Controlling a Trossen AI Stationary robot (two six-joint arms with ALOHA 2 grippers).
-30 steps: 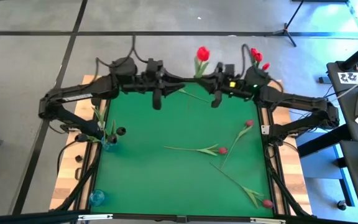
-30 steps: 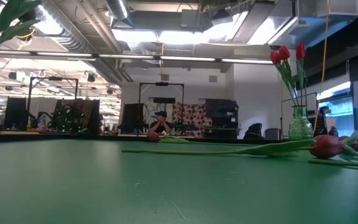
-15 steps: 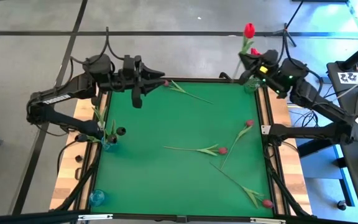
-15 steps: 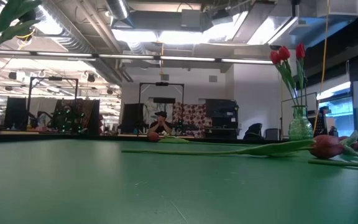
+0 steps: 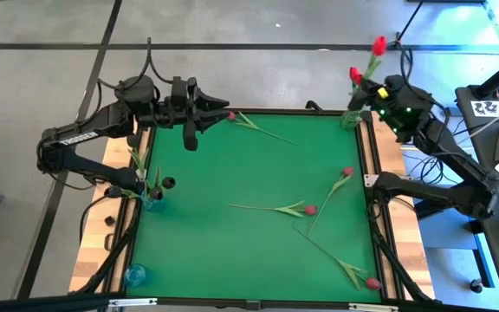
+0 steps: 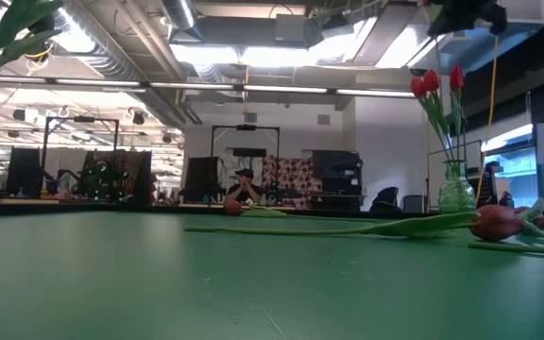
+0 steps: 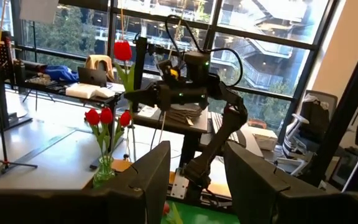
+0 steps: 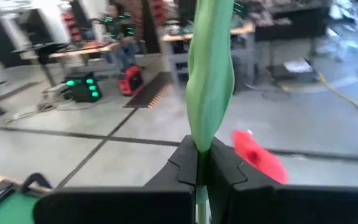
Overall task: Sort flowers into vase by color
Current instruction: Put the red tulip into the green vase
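Red tulip point(image 5: 379, 45) in right tool point(image 5: 379, 84) (raised)

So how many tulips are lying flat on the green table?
4 on the green table: one tulip at the far edge, two right of centre, one toward the near right corner. None seems hidden.
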